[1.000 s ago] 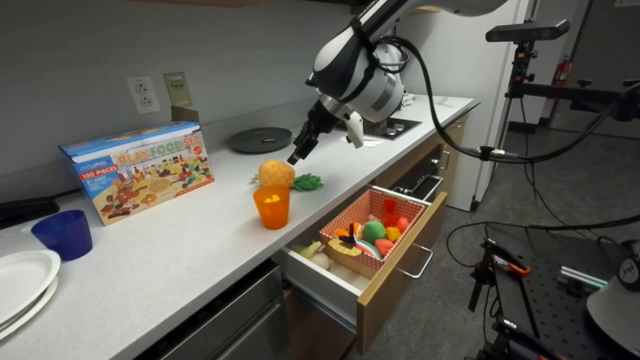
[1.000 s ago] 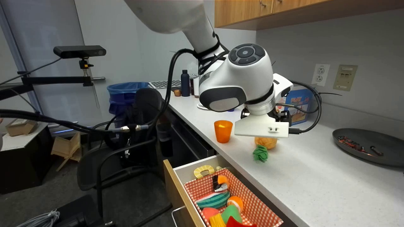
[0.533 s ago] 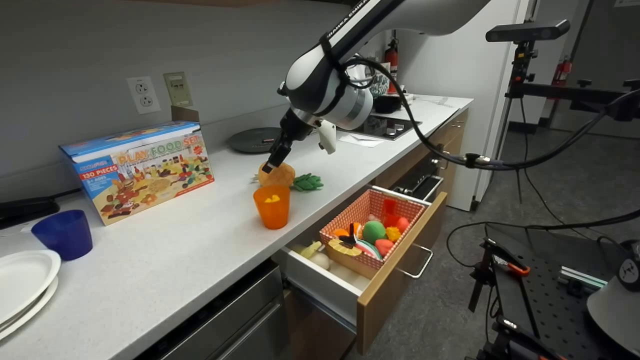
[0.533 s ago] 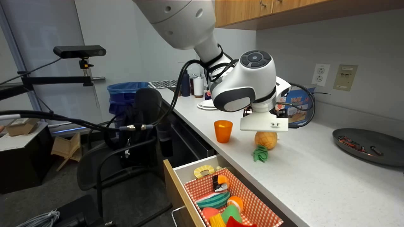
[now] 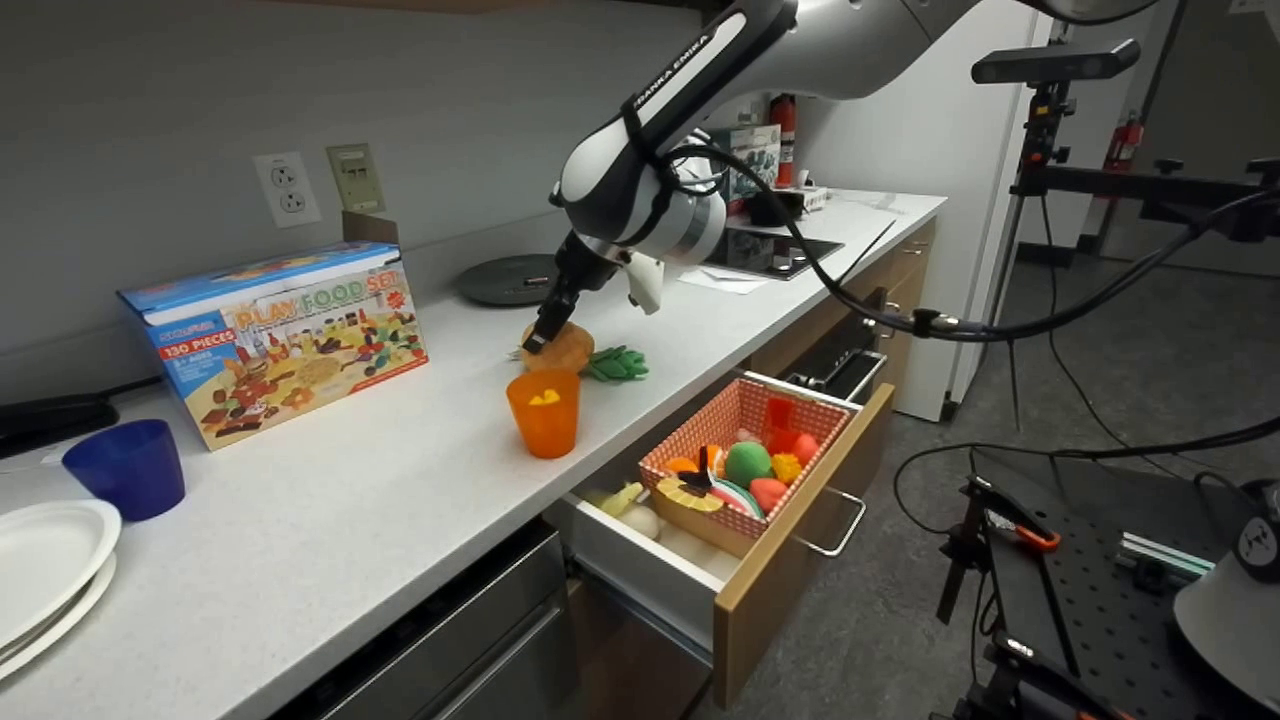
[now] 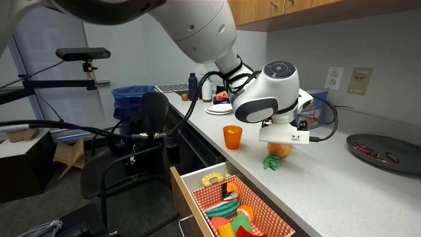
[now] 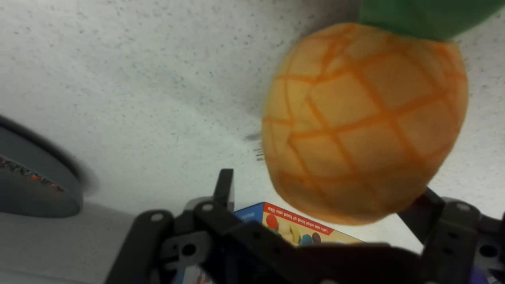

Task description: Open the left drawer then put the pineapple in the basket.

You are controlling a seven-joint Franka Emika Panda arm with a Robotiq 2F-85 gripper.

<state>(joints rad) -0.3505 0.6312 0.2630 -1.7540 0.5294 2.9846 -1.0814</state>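
The left drawer (image 5: 765, 585) stands pulled open under the counter; its front also shows in an exterior view (image 6: 190, 200). The red-checked basket (image 5: 690, 430) sits inside it and holds several toy foods; it shows in both exterior views (image 6: 263, 204). The yellow-orange pineapple (image 5: 572, 352) lies on the counter, its green leaves toward the drawer side; it also shows in an exterior view (image 6: 279, 150) and large in the wrist view (image 7: 365, 122). My gripper (image 7: 325, 187) is open around the pineapple's body. A gap shows beside the left finger; the right finger is partly hidden behind the fruit. In an exterior view my gripper (image 5: 540, 342) is down at the pineapple.
An orange cup (image 5: 545, 420) stands close to the pineapple. A play food box (image 5: 300, 350) is against the wall. A dark pan (image 6: 378, 154) lies on the counter. A blue cup (image 5: 125, 470) and white plates (image 5: 60, 560) are farther along.
My gripper has moved along the counter and down, from above and beside the pineapple to around it. The pineapple's body has shifted very slightly. The drawer and basket have not moved.
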